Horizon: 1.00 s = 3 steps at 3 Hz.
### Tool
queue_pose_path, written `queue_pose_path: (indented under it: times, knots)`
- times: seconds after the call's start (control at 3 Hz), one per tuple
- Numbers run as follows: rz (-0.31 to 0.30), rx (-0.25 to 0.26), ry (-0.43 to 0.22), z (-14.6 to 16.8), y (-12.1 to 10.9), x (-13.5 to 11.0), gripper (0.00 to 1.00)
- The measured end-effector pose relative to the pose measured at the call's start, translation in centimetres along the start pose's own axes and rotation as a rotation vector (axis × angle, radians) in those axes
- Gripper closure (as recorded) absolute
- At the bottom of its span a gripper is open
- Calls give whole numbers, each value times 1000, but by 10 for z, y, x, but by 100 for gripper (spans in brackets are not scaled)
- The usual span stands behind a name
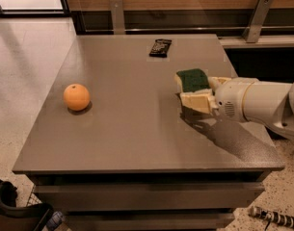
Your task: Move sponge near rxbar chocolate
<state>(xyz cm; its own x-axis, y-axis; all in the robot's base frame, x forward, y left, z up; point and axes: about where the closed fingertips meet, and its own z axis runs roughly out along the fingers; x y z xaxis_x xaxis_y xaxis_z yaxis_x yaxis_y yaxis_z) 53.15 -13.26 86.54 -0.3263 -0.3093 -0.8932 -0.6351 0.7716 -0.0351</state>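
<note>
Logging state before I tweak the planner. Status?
Pincer shut on sponge, held just above table, right side. Rxbar chocolate at far edge, apart from sponge. Nothing between them; orange off left.

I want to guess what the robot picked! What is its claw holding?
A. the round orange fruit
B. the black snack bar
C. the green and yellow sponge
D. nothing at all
C. The gripper, over the right side of the table, is shut on the sponge, while the orange and the rxbar chocolate lie apart from it.
</note>
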Motion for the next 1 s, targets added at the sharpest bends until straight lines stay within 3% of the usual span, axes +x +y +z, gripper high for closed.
queue_pose_path:
  times: [0.67,1.0]
  knots:
    - [13,45,72,71,-111,-55,100]
    - [80,31,107,129,-145,-71,100]
